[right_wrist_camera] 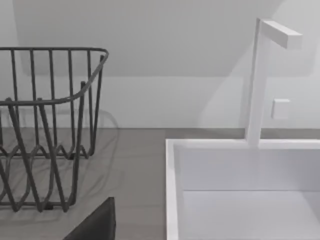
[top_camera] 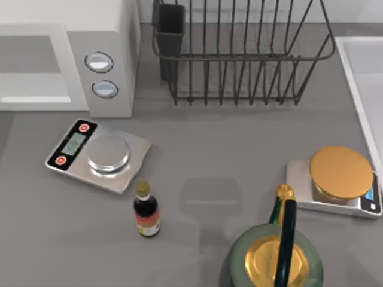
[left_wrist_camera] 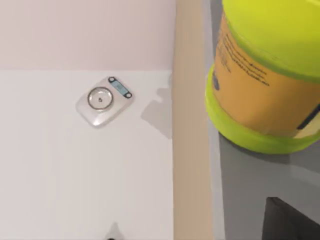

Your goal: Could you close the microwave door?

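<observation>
The white microwave (top_camera: 122, 18) stands at the table's back left, its light-grey control strip (top_camera: 102, 75) carrying two round silvery knobs. Left of the strip is the microwave's open cavity, a white-framed space with a grey back wall. As far as the top view tells, the door stands open, out of that view. A dark part of my left gripper (left_wrist_camera: 290, 220) shows at the edge of the left wrist view, far from the microwave. A dark part of my right gripper (right_wrist_camera: 95, 225) shows in the right wrist view, near the dish rack and sink.
A black wire dish rack (top_camera: 239, 54) stands right of the microwave, and a white sink (top_camera: 365, 78) at the far right. In front lie a silver scale (top_camera: 99, 154), a dark sauce bottle (top_camera: 146, 212), a gold-topped scale (top_camera: 338, 179) and a green kettle (top_camera: 275, 257). A yellow-green jar (left_wrist_camera: 270, 75) looms near my left wrist.
</observation>
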